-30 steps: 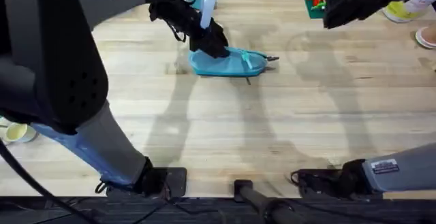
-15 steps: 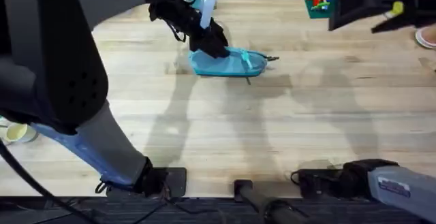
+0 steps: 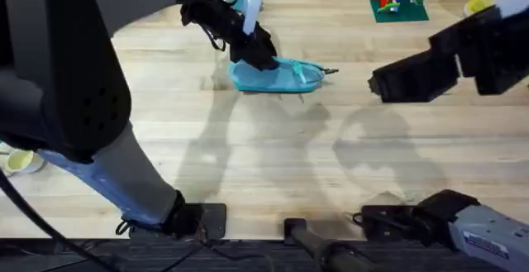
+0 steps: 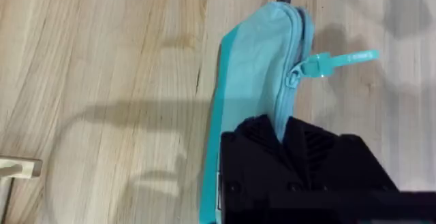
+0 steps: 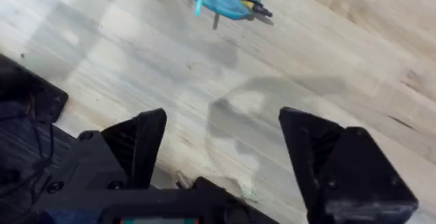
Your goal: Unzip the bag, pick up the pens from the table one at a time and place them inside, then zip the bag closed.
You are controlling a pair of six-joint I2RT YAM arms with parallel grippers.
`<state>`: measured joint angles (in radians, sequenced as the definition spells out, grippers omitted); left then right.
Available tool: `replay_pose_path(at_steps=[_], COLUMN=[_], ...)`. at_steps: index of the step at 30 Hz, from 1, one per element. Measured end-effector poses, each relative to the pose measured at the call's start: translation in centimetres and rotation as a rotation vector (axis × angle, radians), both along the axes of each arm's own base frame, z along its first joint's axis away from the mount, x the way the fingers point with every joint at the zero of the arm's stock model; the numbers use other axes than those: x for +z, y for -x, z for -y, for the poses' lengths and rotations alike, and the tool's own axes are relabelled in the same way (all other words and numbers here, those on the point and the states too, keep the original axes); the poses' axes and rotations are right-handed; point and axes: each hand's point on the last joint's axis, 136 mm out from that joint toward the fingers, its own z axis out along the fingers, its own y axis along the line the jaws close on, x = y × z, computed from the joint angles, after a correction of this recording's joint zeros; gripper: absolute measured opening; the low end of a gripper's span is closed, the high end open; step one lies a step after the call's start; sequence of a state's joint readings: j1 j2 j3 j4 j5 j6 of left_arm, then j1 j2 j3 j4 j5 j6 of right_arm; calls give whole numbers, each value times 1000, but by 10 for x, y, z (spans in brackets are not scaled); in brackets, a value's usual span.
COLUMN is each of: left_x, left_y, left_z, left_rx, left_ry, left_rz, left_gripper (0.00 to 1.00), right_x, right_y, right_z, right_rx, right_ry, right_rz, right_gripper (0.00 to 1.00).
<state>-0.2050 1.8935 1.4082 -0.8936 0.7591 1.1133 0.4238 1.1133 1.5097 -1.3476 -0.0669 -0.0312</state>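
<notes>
Closing step: the left tool [image 4: 283, 139] pinches the bag [image 3: 277, 75] on the tabletop [image 3: 273, 152]; the open right tool [image 5: 221, 149], well apart, must reach the zipper pull [image 4: 337, 62].

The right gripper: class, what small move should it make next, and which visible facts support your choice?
Probably, the right gripper should travel toward the bag and its zipper pull tab. Its fingers are open and hold nothing, it hangs over bare table well apart from the bag, and the left gripper already pins the bag's other end. A pen tip pokes out near the pull tab.
</notes>
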Motion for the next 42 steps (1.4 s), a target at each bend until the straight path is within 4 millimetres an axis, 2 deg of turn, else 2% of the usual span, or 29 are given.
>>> replay_pose_path(at_steps=[9, 14, 17, 22, 28, 35, 42], left_x=[0, 0, 1, 1, 1, 1, 1], left_y=[0, -3, -4, -6, -6, -6, -6], left_z=[0, 0, 0, 0, 0, 0, 0], left_rx=[0, 1, 3, 4, 4, 4, 4], left_ry=[0, 2, 4, 5, 6, 6, 6], left_rz=[1, 13, 20, 25, 27, 27, 27], left_gripper=[42, 42, 42, 42, 42, 42, 42], right_x=[1, -9, -20, -38, -57, -102, -123], right_y=[-8, -13, -20, -43, -69, -79, -83], right_z=[-10, -30, -41, -58, -72, -79, -82], right_rx=[28, 75, 96, 62, 6, -53, -138], right_ry=[-9, -60, -78, -107, -151, -184, -192], right_rz=[24, -53, -107, -166, -164, -183, -179], right_gripper=[996, 996, 996, 996, 996, 996, 996])
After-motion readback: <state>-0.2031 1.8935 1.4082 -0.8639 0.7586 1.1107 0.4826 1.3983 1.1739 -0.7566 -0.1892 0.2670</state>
